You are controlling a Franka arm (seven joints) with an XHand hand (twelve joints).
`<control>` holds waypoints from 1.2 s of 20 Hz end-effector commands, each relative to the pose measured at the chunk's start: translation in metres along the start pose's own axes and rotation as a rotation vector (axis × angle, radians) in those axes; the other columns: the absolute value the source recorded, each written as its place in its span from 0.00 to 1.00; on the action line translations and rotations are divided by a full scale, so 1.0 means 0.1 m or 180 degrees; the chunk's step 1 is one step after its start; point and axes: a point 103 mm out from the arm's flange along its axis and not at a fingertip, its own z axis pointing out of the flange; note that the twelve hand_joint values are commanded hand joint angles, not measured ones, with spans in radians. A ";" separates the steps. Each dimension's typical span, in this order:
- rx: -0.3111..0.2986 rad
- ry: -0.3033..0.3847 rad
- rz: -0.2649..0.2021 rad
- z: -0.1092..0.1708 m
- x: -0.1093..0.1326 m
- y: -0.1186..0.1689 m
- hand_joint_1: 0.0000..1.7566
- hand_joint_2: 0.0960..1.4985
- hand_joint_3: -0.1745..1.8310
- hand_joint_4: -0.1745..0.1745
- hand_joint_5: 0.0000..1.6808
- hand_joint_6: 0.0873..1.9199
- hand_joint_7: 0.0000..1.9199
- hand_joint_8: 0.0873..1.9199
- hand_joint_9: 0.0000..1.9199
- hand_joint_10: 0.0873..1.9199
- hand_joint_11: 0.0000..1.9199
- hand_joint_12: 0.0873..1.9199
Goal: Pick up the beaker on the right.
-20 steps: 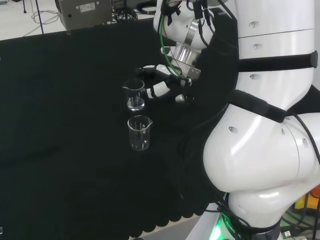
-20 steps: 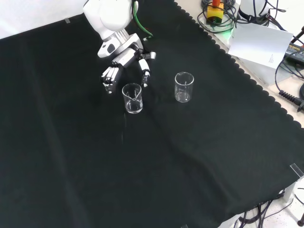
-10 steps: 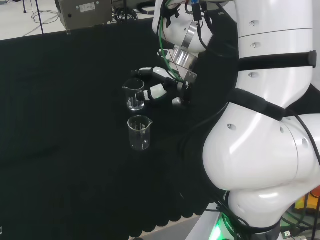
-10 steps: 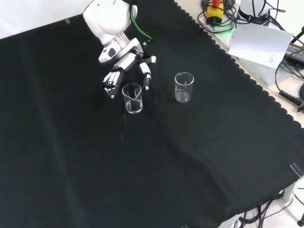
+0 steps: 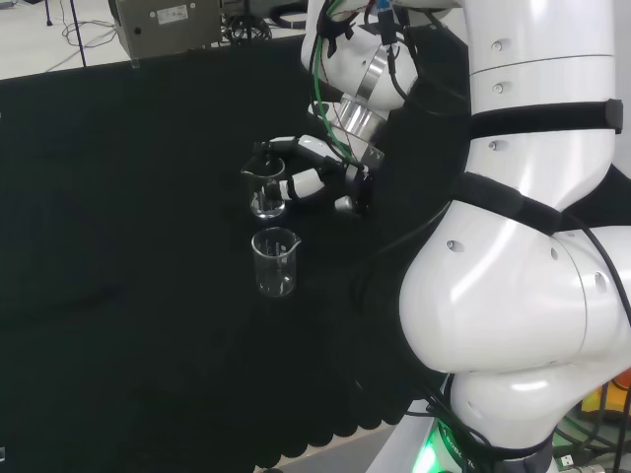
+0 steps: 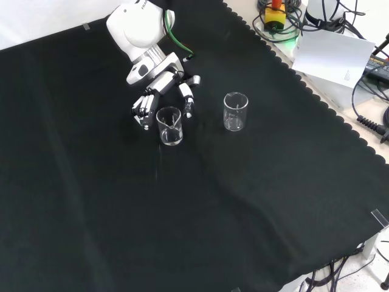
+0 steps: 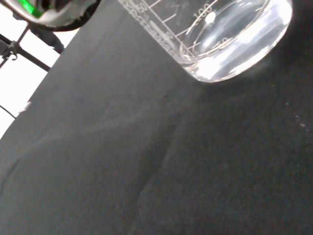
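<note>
Two clear glass beakers stand on the black cloth. In the front view one beaker (image 6: 169, 126) stands left of centre and the other beaker (image 6: 235, 111) to its right. The hand (image 6: 159, 91) reaches down from the view's top behind the left beaker, with its fingers (image 6: 142, 110) spread on one side and its thumb (image 6: 186, 100) on the other, the glass just before the palm. In the head view that beaker (image 5: 266, 187) is the farther one, between fingers and thumb of the hand (image 5: 317, 175); the nearer beaker (image 5: 275, 261) stands apart. The wrist view looks at the beaker's base (image 7: 220, 44) close up.
The arm's white links (image 5: 513, 246) take up the right of the head view. A grey box (image 5: 168, 25) stands beyond the cloth's far edge. In the front view, paper (image 6: 337, 58) and cables lie past the cloth's scalloped edge at upper right.
The hand has moved level, closer to the farther beaker, so that fingers and thumb now flank it. Neither beaker has moved.
</note>
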 end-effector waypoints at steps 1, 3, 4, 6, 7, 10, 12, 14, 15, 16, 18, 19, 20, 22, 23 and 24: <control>-0.0048 0.0072 -0.0077 0.07 0.03 0.05 0.45 0.32 0.37 0.36 0.29 0.00 0.17 0.33 0.25 0.29 0.00 0.71; -0.0088 0.0078 -0.0073 0.08 0.03 0.06 0.46 0.32 0.37 0.36 0.29 0.00 0.18 0.33 0.25 0.29 0.00 0.71; -0.0114 0.0077 -0.0071 0.09 0.03 0.06 0.46 0.32 0.37 0.36 0.30 0.00 0.18 0.33 0.25 0.29 0.00 0.71; -0.0143 0.0073 -0.0071 0.09 0.04 0.08 0.46 0.32 0.37 0.36 0.30 0.00 0.18 0.33 0.25 0.29 0.00 0.71; -0.0155 0.0065 -0.0072 0.09 0.05 0.08 0.47 0.32 0.37 0.35 0.30 0.00 0.18 0.34 0.25 0.29 0.00 0.71; -0.0179 0.0052 -0.0051 0.10 0.05 0.10 0.48 0.32 0.37 0.35 0.30 0.00 0.19 0.34 0.25 0.29 0.00 0.71; -0.0199 0.0072 -0.0035 0.11 0.04 0.11 0.50 0.32 0.38 0.35 0.31 0.00 0.19 0.34 0.25 0.29 0.00 0.71; -0.0210 0.0091 -0.0030 0.13 0.03 0.12 0.51 0.32 0.38 0.35 0.32 0.00 0.19 0.34 0.26 0.29 0.00 0.72; -0.0204 0.0101 -0.0029 0.14 0.03 0.12 0.52 0.32 0.38 0.35 0.32 0.00 0.20 0.34 0.26 0.29 0.00 0.72; -0.0200 0.0109 -0.0029 0.15 0.03 0.13 0.52 0.32 0.38 0.35 0.33 0.00 0.20 0.34 0.26 0.29 0.01 0.72; -0.0212 0.0137 -0.0032 0.16 0.03 0.13 0.53 0.31 0.38 0.35 0.34 0.00 0.21 0.34 0.27 0.29 0.02 0.72; -0.0218 0.0145 -0.0037 0.16 0.03 0.14 0.53 0.31 0.38 0.35 0.35 0.00 0.22 0.34 0.28 0.28 0.02 0.72; -0.0228 0.0157 -0.0048 0.17 0.04 0.14 0.53 0.31 0.39 0.35 0.35 0.01 0.22 0.34 0.28 0.28 0.02 0.71; -0.0231 0.0174 -0.0081 0.17 0.05 0.15 0.53 0.31 0.39 0.35 0.35 0.02 0.23 0.34 0.29 0.28 0.03 0.71; -0.0244 0.0183 -0.0094 0.17 0.07 0.16 0.53 0.31 0.39 0.35 0.35 0.02 0.23 0.34 0.30 0.28 0.04 0.71; -0.0251 0.0192 -0.0102 0.17 0.08 0.17 0.53 0.31 0.39 0.35 0.35 0.02 0.23 0.34 0.30 0.28 0.05 0.71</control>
